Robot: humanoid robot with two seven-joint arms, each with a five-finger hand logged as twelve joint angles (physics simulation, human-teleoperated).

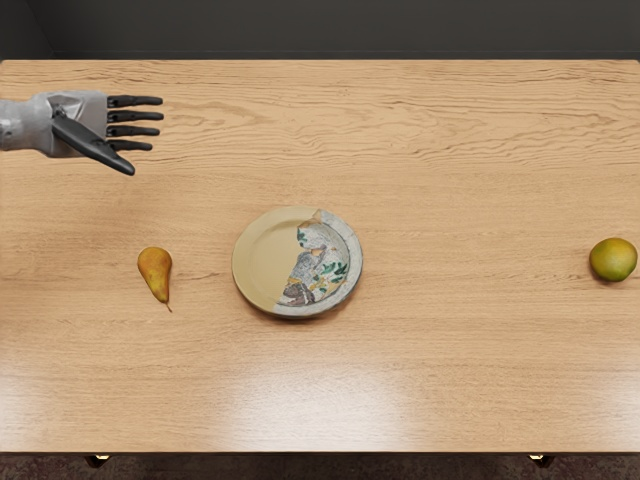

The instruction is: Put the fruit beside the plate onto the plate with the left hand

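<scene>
1. Head view looks down on a light-brown wooden table (450,150). Its far edge runs straight across the top against a dark backdrop, and its near edge crosses low in the picture. The two sides run out past the frame.
2. Near the middle sits a round cream ceramic plate (255,262) with a pale rim and a painted pattern of green, blue and brown on its right half. Bare wood lies open all round it.
3. The task's fruit, a small golden-brown pear (154,270), lies on the wood to the left of the plate. It is near the plate but not touching, with a strip of bare table between them. Its fat end points toward the far edge and its thin stalk toward the near edge.
4. A round yellow-green fruit (613,259) rests far to the right, close to the picture's right border and well apart from the plate.
5. The left hand (100,125) comes in from the left border on a grey forearm, over the far-left part of the table. It is well apart from the pear, with open wood between the two.
6. Its four black fingers (135,116) are held straight, side by side, and point to the right. The thumb slants down and to the right below them. The hand is spread and empty.
7. How high the hand stands above the wood cannot be told.
</scene>
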